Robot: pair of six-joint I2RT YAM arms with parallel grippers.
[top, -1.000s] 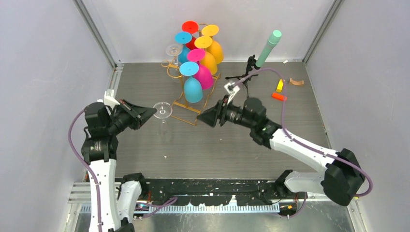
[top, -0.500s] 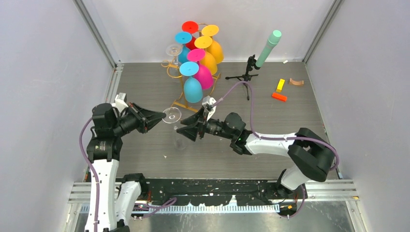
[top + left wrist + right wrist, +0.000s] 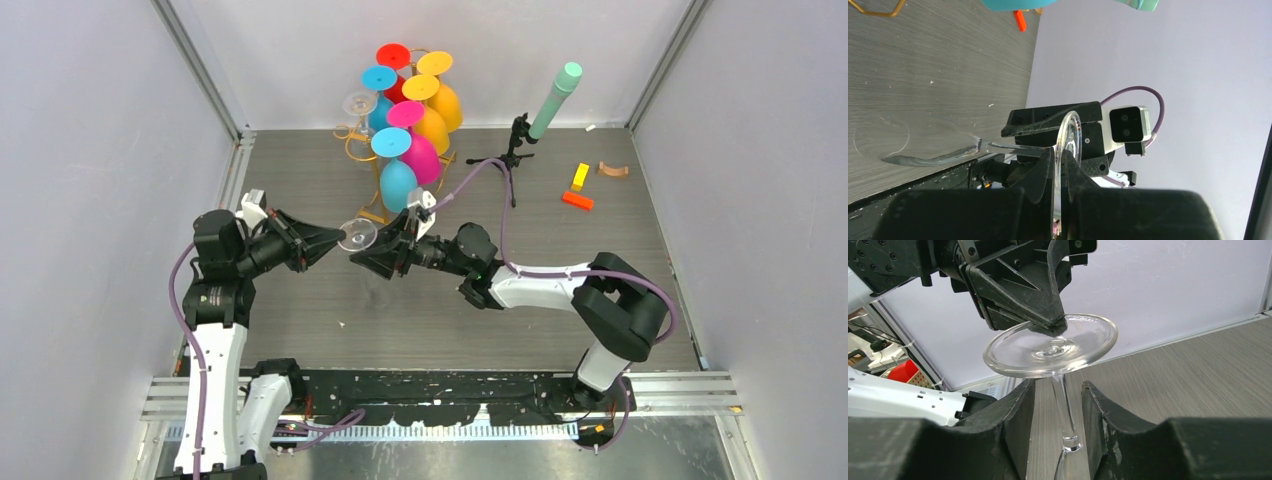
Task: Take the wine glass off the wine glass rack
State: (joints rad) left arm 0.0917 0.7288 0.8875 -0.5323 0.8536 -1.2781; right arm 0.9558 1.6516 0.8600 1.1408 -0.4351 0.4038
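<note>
A clear wine glass (image 3: 357, 235) hangs foot-up in the air, off the gold wire rack (image 3: 352, 152). My left gripper (image 3: 335, 241) is shut on the rim of its foot (image 3: 1068, 142); the stem (image 3: 1013, 148) and bowl (image 3: 913, 150) reach out over the floor. My right gripper (image 3: 362, 258) is open just below the foot (image 3: 1050, 345), with the stem (image 3: 1064, 400) between its fingers (image 3: 1015, 410) and untouched. The rack holds blue (image 3: 398, 185), pink (image 3: 420, 155), yellow (image 3: 437, 122) and red glasses and another clear one (image 3: 358, 105).
A black tripod with a green tube (image 3: 553, 95) stands to the right of the rack. An orange block (image 3: 577, 200), a yellow block (image 3: 579, 177) and a brown curved piece (image 3: 613, 170) lie at the back right. Grey walls close in both sides.
My right arm has swung left to the held glass, and its open fingers now straddle the stem. My left gripper has carried the glass a little to the right.
</note>
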